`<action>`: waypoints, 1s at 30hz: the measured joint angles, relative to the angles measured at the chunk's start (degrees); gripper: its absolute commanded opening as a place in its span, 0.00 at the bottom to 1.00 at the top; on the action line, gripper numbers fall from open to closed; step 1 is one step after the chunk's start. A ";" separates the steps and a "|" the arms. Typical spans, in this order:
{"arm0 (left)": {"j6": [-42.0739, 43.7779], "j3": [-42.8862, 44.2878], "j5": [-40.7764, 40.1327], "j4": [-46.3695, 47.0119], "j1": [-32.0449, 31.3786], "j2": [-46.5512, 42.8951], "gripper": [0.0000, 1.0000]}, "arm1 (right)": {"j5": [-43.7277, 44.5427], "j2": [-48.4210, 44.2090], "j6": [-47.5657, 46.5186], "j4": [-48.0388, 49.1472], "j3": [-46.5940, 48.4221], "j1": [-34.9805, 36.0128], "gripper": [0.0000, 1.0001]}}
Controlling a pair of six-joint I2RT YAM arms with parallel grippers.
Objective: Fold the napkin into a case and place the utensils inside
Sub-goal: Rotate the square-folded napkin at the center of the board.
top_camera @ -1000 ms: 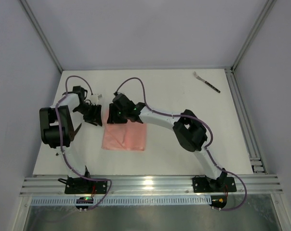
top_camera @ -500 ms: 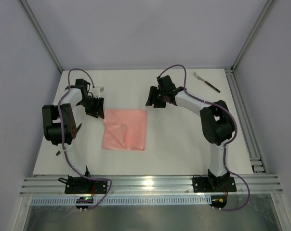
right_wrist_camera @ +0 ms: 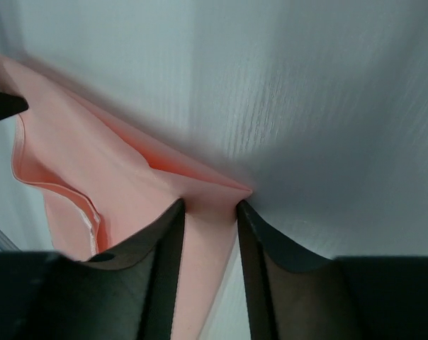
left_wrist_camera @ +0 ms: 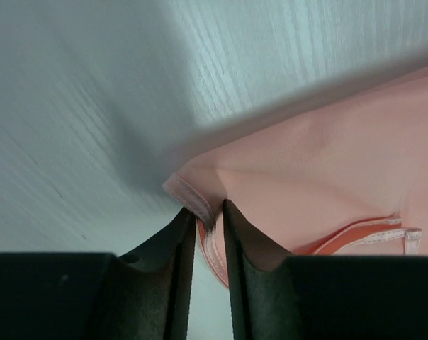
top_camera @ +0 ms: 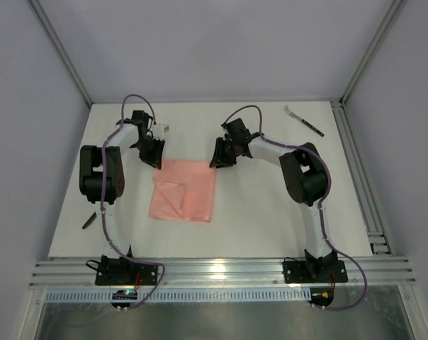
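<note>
The salmon-pink napkin [top_camera: 184, 190] lies flat on the white table, with a folded flap near its left side. My left gripper [top_camera: 157, 160] is down at its far left corner. In the left wrist view the hemmed corner [left_wrist_camera: 193, 198] sits in the narrow gap of that gripper [left_wrist_camera: 203, 212], with a strip of table still showing between the fingers [left_wrist_camera: 173, 244]. My right gripper [top_camera: 217, 160] is at the far right corner. That gripper [right_wrist_camera: 209, 205] stands open astride the puckered corner of the napkin [right_wrist_camera: 214, 185]. The fork [top_camera: 304, 120] lies at the back right, far from both.
A small dark stick-like object [top_camera: 89, 220] lies near the table's left edge beside the left arm. An aluminium rail [top_camera: 356, 170] runs along the right edge, and grey walls close in the back and both sides.
The right arm left the napkin, swung right, then came back to its far right corner. The left gripper moved up to the far left corner. Both grippers' jaws narrowed.
</note>
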 measured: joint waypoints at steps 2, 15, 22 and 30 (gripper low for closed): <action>0.04 2.16 -0.35 -0.28 -0.63 1.49 0.18 | -0.28 0.00 0.20 0.61 -0.85 0.00 0.12; 6.69 21.27 2.67 -3.63 -16.26 12.83 0.43 | 6.40 -28.92 8.57 11.32 -42.21 2.73 0.28; 10.69 34.40 5.29 -9.49 -27.89 17.20 0.64 | 9.66 -48.63 18.67 8.57 -58.82 15.61 0.51; 12.11 9.46 3.15 -10.29 -20.65 -8.90 0.65 | 11.82 -52.94 12.39 0.92 -53.90 6.40 0.46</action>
